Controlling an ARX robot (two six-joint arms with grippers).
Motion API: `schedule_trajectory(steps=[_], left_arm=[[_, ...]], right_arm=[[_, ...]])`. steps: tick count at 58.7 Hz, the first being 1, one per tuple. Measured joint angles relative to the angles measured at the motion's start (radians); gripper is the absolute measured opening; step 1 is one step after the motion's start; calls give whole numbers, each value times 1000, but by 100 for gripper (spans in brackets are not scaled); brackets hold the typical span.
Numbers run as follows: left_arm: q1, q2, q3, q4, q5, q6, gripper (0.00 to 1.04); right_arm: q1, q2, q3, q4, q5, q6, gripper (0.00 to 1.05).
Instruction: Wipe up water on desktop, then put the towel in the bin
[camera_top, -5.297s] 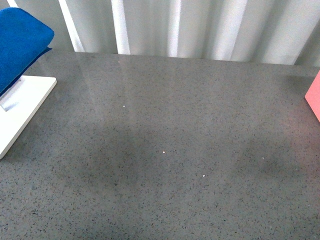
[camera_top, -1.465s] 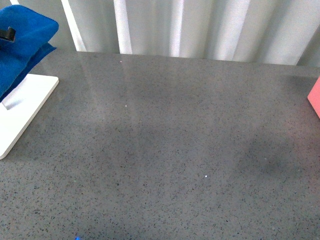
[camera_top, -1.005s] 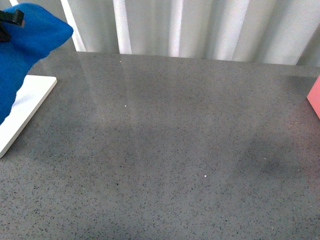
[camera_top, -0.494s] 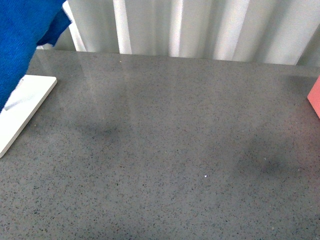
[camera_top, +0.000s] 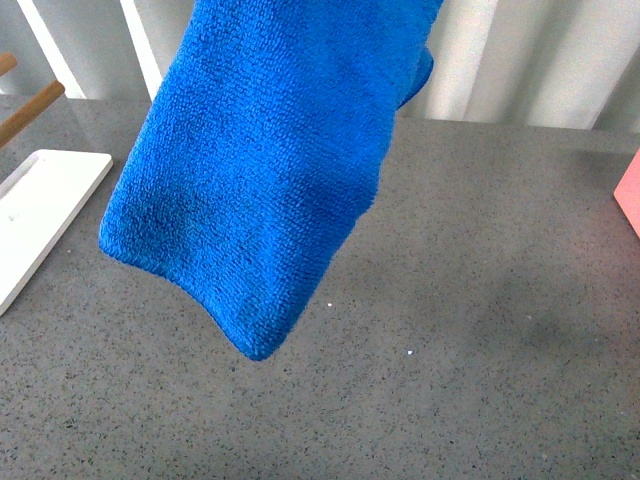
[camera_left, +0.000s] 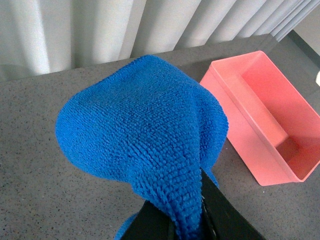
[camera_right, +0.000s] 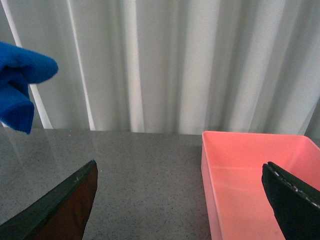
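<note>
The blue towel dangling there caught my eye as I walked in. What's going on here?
The robot's left gripper is shut on the towel, pinching a fold so the cloth hangs in the air above the desktop, apparently clear of it. The right gripper is open and holds nothing, facing the pink bin, which looks empty. A white board lies at the desktop's left side. The towel is not yet wiping, and I can't make out any water.
</note>
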Motion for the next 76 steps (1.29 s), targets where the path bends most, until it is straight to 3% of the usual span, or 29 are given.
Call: schedule_trajectory(steps=[9, 12, 14, 18, 24, 33, 38, 43, 53, 65, 76], left_arm=[[0, -1, 2, 0, -3, 0, 4], [0, -1, 3, 0, -4, 0, 4], [0, -1, 3, 0, -4, 0, 4], [2, -1, 4, 0, -5, 0, 4], [0, -1, 5, 1, -4, 0, 4], [-1, -2, 6, 1, -3, -1, 4], [1, -2, 6, 1, -4, -1, 4], [1, -2, 6, 1, -4, -1, 4], [-1, -2, 6, 1, -5, -1, 4], [0, -2, 6, 1, -4, -1, 4], [0, -2, 6, 1, -4, -1, 4]], right_arm=[[0, 0, 0, 0, 2, 0, 98], [43, 54, 33, -74, 164, 1, 98], [65, 164, 73, -85, 330, -8, 98], [39, 334, 139, -18, 429, -11, 98], [-5, 533, 270, 24, 280, 29, 98], [-16, 727, 388, 46, -90, 157, 98], [35, 847, 394, 143, -266, 227, 98], [125, 986, 395, 289, -368, 317, 98], [209, 1194, 431, 449, -453, 412, 98], [286, 1378, 523, 482, -426, 423, 98], [333, 1507, 586, 576, -477, 425, 98]])
